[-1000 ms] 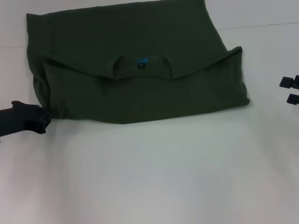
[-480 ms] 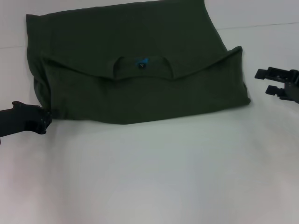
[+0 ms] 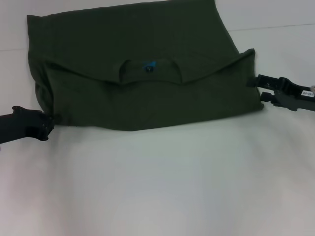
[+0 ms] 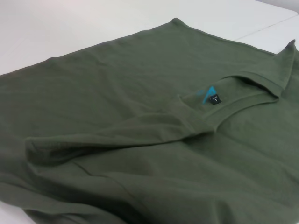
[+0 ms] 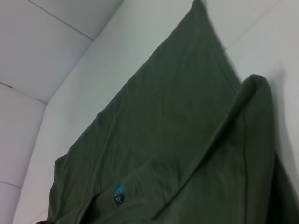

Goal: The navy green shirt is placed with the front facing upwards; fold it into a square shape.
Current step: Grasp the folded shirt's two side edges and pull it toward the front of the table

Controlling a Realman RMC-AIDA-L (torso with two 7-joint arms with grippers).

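On white table (image 3: 157, 187), navy green shirt (image 3: 147, 98) lies folded, collar up. Left gripper (image 3: 53, 121) touches its left corner, grip unclear. Right gripper (image 3: 259, 87) spread apart at right edge.

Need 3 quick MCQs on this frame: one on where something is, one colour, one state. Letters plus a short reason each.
1. Where is the right gripper?
A. over the collar
B. at the shirt's right edge
C. on the far hem

2. What colour is the neck label?
A. black
B. red
C. white

3. How does the navy green shirt lie?
A. spread fully flat
B. folded over, collar showing mid-cloth
C. bunched in a ball

Answers:
1 B, its tips sit by the right-hand corner, while the left gripper is at the left edge.
2 A, a black tag shows inside the collar.
3 B, a fold line crosses at the collar.
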